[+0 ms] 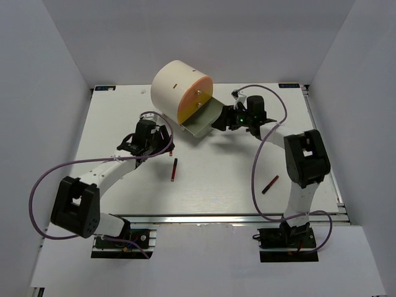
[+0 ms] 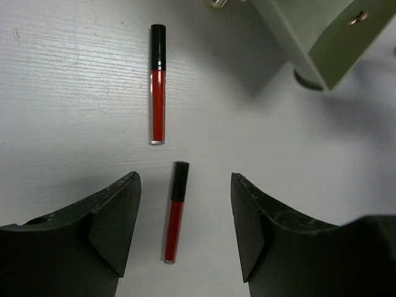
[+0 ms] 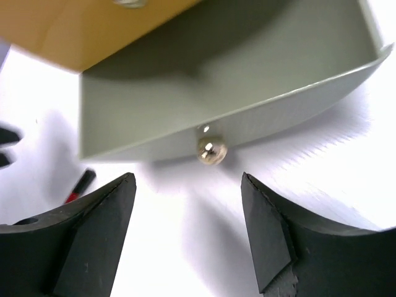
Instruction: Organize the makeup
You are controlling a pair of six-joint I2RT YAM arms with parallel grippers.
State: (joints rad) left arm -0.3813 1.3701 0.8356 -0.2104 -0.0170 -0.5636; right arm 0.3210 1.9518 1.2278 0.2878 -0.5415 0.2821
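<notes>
a: why does the right gripper [image 3: 187, 177] sit spread before the open drawer [image 3: 247, 80]?
b: its jaws stand clear of the knob [image 3: 210, 150]; likely the drawer waits for loading.
a: and the left gripper [image 2: 184, 178]?
b: spread astride a lip-gloss tube [image 2: 175, 213] lying short of the drawer. a second tube [image 2: 158, 83] lies nearer the drawer, with open table between.
</notes>
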